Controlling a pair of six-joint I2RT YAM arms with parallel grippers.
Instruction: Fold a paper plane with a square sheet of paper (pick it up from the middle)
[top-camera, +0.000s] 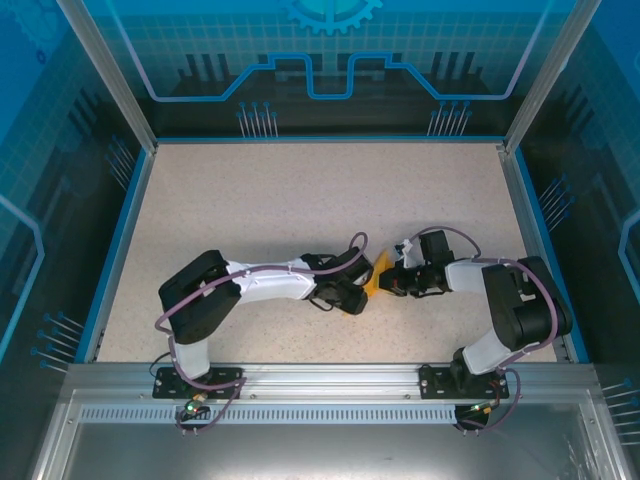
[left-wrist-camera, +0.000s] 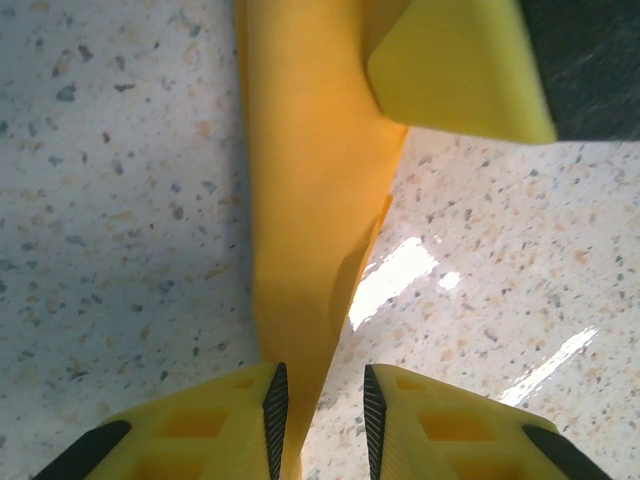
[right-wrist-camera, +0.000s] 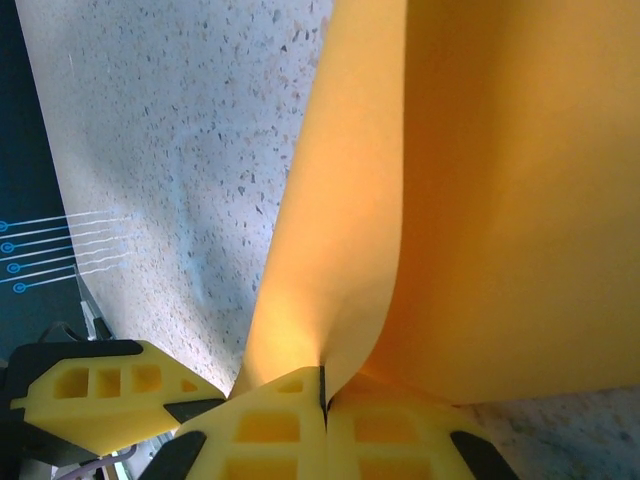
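We see the paper (top-camera: 372, 276) up off the table (top-camera: 300, 200), btw both arms, long axis running straight out from left jaws. Right jaws pinch its far end. Left jaws stand apart w/ paper loose inside, so closing there looks like the next job.

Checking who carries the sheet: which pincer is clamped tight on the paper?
The right pincer: its jaws are pressed together on the paper. The left pincer has its jaws apart, paper running between them.
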